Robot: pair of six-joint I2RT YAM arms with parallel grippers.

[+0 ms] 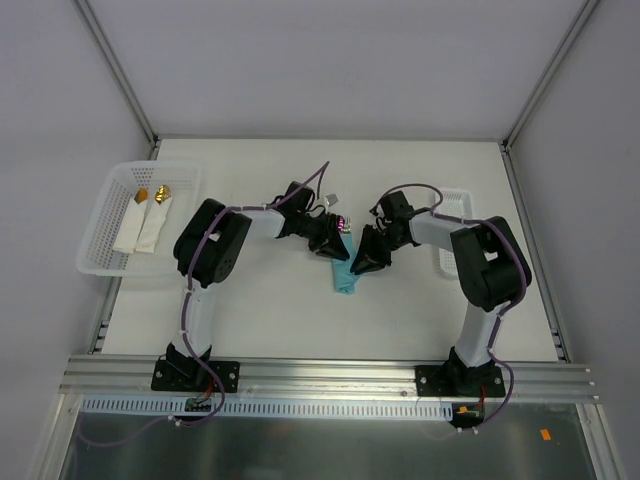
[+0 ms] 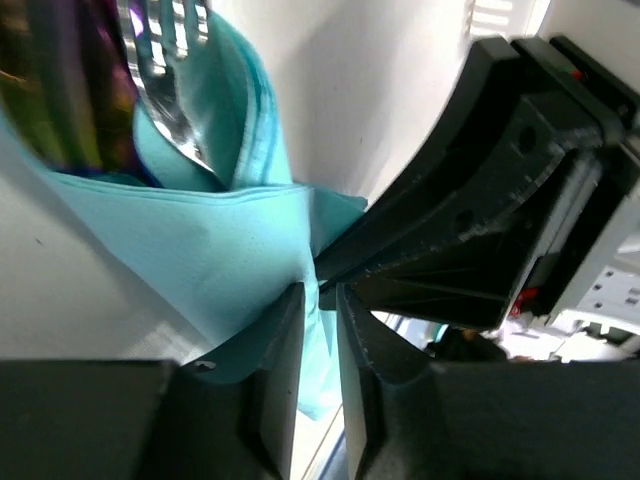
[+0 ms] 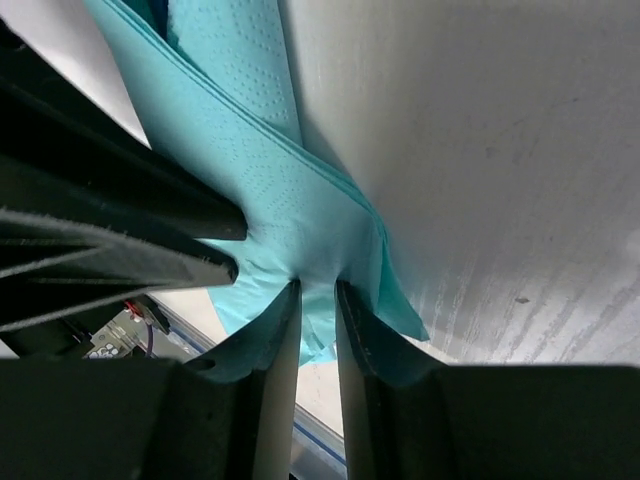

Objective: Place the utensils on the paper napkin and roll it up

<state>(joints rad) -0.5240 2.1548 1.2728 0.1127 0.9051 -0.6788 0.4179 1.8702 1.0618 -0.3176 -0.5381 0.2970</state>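
Note:
The teal paper napkin (image 1: 344, 273) lies rolled into a narrow bundle at the table's middle, between both grippers. The utensils (image 1: 342, 224) stick out of its far end, their purplish-pink heads showing; in the left wrist view a shiny fork head (image 2: 165, 70) sits inside the napkin folds (image 2: 200, 250). My left gripper (image 1: 331, 246) is shut on the napkin's left side. My right gripper (image 1: 360, 262) is shut on the napkin (image 3: 300, 220) from the right, its fingers pinching a bunched fold. The two grippers nearly touch.
A white basket (image 1: 100, 235) at the far left holds two white rolled napkins with gold-tipped utensils (image 1: 150, 215). Another white basket (image 1: 456, 205) stands at the right behind my right arm. A small grey part sits on the left gripper.

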